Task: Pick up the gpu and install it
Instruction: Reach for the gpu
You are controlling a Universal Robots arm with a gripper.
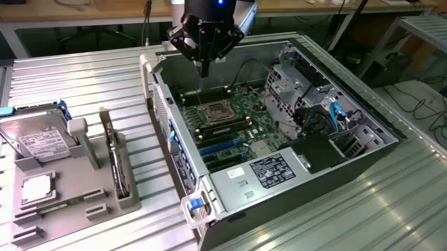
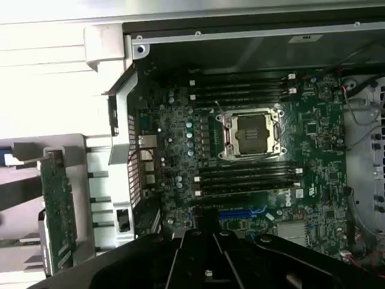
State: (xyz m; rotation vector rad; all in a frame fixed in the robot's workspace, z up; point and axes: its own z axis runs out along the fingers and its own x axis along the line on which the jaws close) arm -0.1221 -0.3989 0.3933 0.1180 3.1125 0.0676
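Risk: black gripper [image 1: 204, 72], jaws clenched on nothing, hangs over the open grey-and-black computer case [image 1: 237, 193], above the bare silver processor socket [image 1: 216, 111] on the green motherboard [image 1: 253, 104]; a careless descent could scrape the socket pins. Thin green-brown gpu card [image 1: 114, 157] stands edge-on in a grey slotted holder [image 1: 77, 183] outside the case, untouched. Ribbed aluminium counter [image 1: 84, 73] beneath the case; wooden workbench [image 1: 84, 10] and trailing cables [image 1: 419, 104] beyond it.

You see the gripper [image 1: 204, 72] at upper centre of the frame, its fingers drawn together and empty, hanging over the open computer case [image 1: 237, 191] above the motherboard [image 1: 241, 130]. At the left, the gpu [image 1: 114, 157] stands on edge in the grey holder [image 1: 73, 183], just right of the hard drive [image 1: 38, 138], well apart from the gripper.
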